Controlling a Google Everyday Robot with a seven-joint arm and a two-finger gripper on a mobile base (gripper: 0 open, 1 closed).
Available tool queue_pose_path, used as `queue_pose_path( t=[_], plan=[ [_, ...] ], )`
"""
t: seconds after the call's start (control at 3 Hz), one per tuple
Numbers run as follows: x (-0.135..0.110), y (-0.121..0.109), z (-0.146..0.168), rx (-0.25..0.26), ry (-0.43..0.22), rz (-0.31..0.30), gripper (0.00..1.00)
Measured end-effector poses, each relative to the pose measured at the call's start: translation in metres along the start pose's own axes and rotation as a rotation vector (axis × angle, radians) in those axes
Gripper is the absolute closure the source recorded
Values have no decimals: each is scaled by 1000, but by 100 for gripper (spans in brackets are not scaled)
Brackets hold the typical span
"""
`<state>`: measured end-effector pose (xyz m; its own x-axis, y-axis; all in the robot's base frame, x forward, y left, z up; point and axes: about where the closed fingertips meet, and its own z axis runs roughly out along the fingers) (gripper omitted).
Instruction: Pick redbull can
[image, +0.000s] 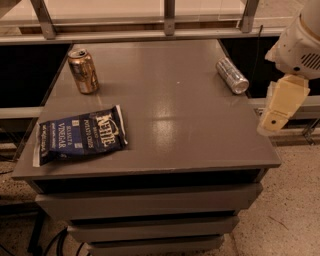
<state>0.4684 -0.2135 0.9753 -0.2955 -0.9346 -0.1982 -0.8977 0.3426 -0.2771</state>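
The redbull can (232, 75) is a slim silver-grey can lying on its side near the far right edge of the grey table (170, 110), its shiny round end facing the front right. My gripper (280, 106) hangs off the table's right edge, to the right of the can and nearer the camera, below the white arm housing (300, 42). It holds nothing.
A wider copper-gold can (83, 71) stands upright at the far left. A blue Kettle chip bag (80, 136) lies flat at the front left. A railing with metal posts (170, 15) runs behind the table. Speckled floor (290, 200) lies to the right.
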Motion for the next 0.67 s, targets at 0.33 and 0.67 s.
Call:
queue_pose_path(
  t=[0.33,0.67],
  plan=[
    [-7,-21,15,22,14,60,0],
    [-9,-43,36,36,28,163,0]
  ],
)
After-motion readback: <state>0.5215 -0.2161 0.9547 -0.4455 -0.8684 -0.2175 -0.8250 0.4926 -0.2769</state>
